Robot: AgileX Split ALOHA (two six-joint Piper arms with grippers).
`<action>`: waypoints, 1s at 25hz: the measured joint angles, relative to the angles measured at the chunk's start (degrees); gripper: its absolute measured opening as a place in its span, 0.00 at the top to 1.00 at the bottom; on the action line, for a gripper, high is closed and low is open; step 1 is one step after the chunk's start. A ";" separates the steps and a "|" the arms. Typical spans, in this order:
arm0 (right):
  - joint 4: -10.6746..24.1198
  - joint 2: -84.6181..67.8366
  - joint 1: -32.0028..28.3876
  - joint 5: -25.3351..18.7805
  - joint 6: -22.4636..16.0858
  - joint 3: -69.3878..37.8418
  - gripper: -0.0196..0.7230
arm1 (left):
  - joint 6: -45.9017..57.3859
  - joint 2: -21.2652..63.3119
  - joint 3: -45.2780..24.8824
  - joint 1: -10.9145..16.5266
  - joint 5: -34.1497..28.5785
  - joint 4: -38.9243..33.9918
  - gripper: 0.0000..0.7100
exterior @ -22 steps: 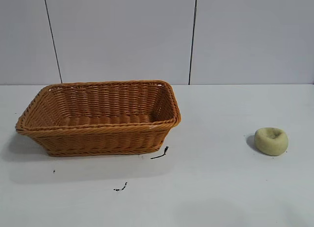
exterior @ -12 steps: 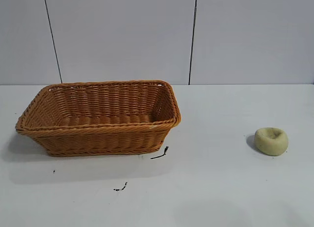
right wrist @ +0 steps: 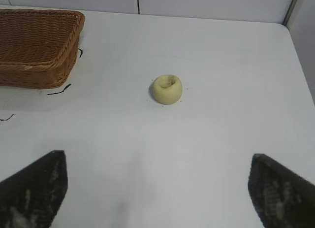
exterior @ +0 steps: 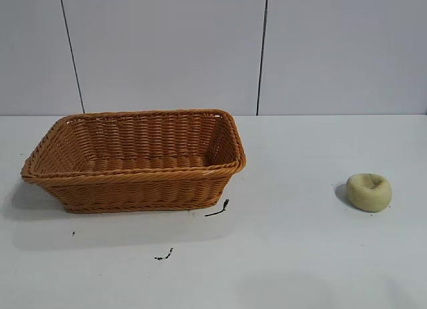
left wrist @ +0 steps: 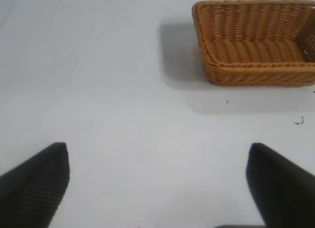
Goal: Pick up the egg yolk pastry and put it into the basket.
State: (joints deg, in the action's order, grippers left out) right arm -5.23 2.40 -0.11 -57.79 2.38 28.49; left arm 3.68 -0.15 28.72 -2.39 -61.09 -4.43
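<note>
The egg yolk pastry point(exterior: 369, 192), a small pale yellowish-green lump with a dimple on top, sits on the white table at the right. It also shows in the right wrist view point(right wrist: 167, 89). The orange-brown wicker basket point(exterior: 133, 179) stands at the left and holds nothing; it shows in the left wrist view point(left wrist: 256, 73) and the right wrist view point(right wrist: 37, 70). My right gripper point(right wrist: 157, 161) is open and empty, well short of the pastry. My left gripper point(left wrist: 157, 151) is open and empty above bare table, away from the basket. Neither arm shows in the exterior view.
Small dark scraps lie on the table by the basket's near right corner point(exterior: 218, 209) and in front of it point(exterior: 164, 255). A grey panelled wall point(exterior: 260, 49) stands behind the table. The table's right edge point(right wrist: 299, 55) shows in the right wrist view.
</note>
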 joint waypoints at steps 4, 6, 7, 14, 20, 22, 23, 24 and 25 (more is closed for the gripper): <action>0.00 10.35 0.00 1.30 0.00 1.55 0.04 | 0.00 0.00 0.00 0.00 0.00 0.00 0.02; 0.00 16.87 0.00 3.61 0.00 3.26 0.04 | 0.00 0.00 0.00 0.00 0.00 0.00 0.02; 0.00 20.65 0.00 4.65 0.00 4.33 0.04 | 0.00 0.00 0.00 0.00 0.00 0.00 0.02; 0.05 46.77 0.00 12.55 0.00 12.97 0.04 | 0.00 0.00 0.00 0.00 0.00 0.00 0.02; 0.05 69.11 0.00 13.93 0.00 24.39 0.04 | 0.00 0.00 0.00 0.00 0.00 0.00 0.02; 0.05 76.12 0.00 14.00 0.00 28.98 0.04 | 0.00 0.00 0.00 0.00 0.00 0.00 0.02; 0.05 78.89 0.00 14.00 0.00 31.29 0.04 | 0.00 0.00 0.00 0.00 0.00 0.00 0.02; 0.05 82.08 0.00 14.00 0.00 33.22 0.04 | 0.00 0.00 0.00 0.00 0.00 0.00 0.02; -0.03 85.12 0.00 13.95 0.00 35.44 0.04 | 0.00 0.00 0.00 0.00 0.00 0.00 0.02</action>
State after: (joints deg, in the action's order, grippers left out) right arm -5.26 87.52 -0.11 -43.85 2.38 63.93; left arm 3.68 -0.15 28.72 -2.39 -61.09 -4.43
